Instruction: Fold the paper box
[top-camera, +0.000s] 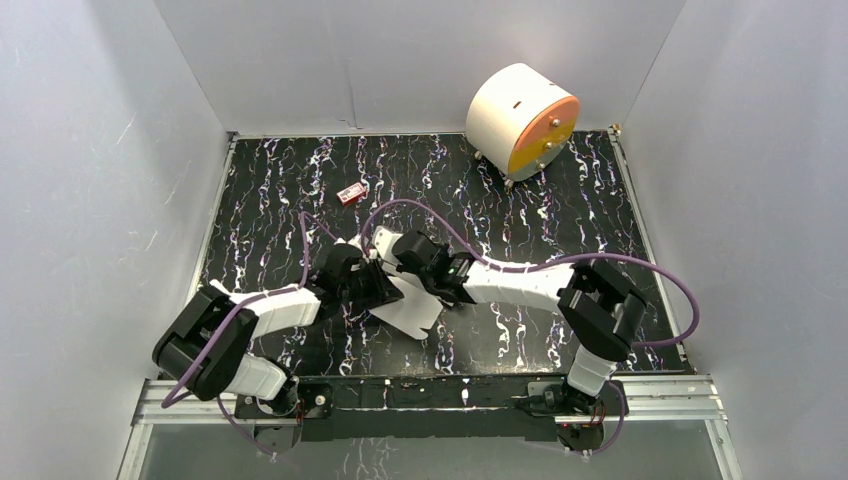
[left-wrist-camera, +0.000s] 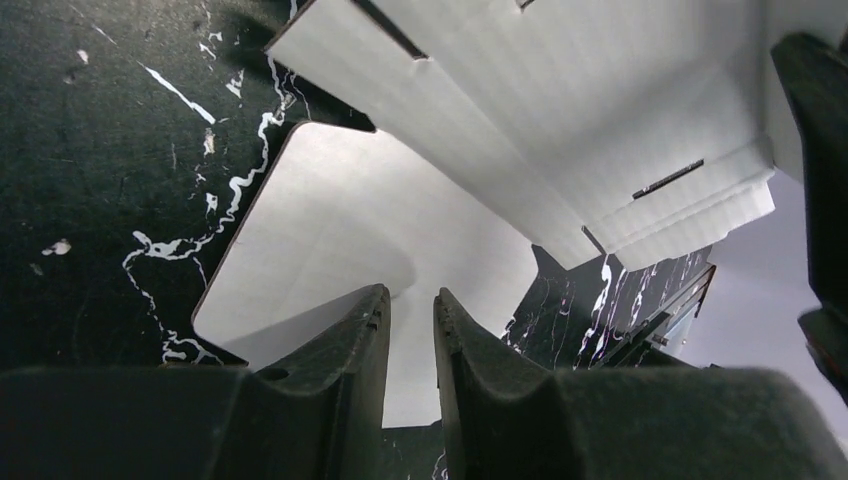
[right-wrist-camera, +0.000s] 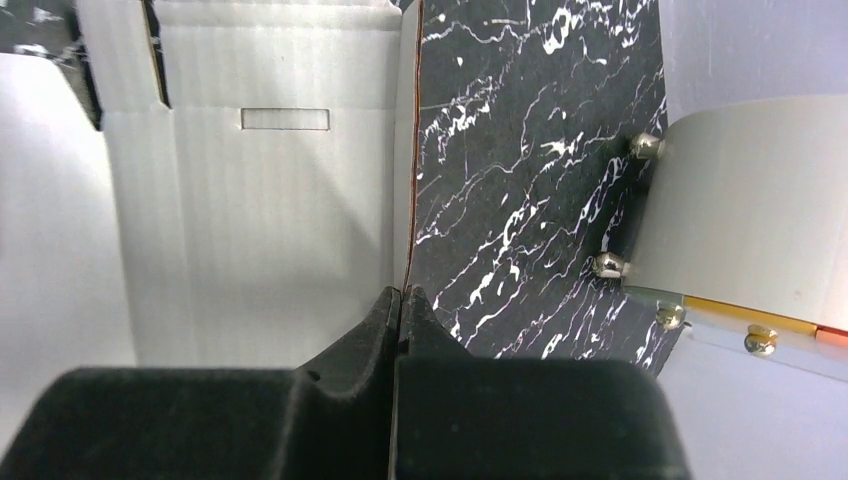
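Near the middle of the black, white-veined worktop (top-camera: 560, 200) sits the paper box (top-camera: 415, 310), a white die-cut card only partly folded. One rounded flap lies flat on the surface and other panels are raised between the two arms.

From the right wrist camera, the right pincer (right-wrist-camera: 401, 300) is pressed together on the thin edge of an upright panel of the box (right-wrist-camera: 270, 230). That edge runs straight up from between its fingertips, and a slot is cut in the wide panel beside it. In the overhead view this pincer (top-camera: 398, 248) sits at the far side of the card.

The left pincer (top-camera: 383, 288) reaches over the card from the left side. In its own wrist view the left pincer (left-wrist-camera: 411, 305) has its fingers a narrow gap apart, with white card showing through the gap. They do not nip the flap but merely hang over it. Above them the raised, slotted panels of the box (left-wrist-camera: 560, 110) fill the view.

At the far right corner stands a white cylinder (top-camera: 520, 120) with an orange face and small metal feet, well apart from the box. A tiny red item (top-camera: 350, 193) lies beyond the arms, toward the back.
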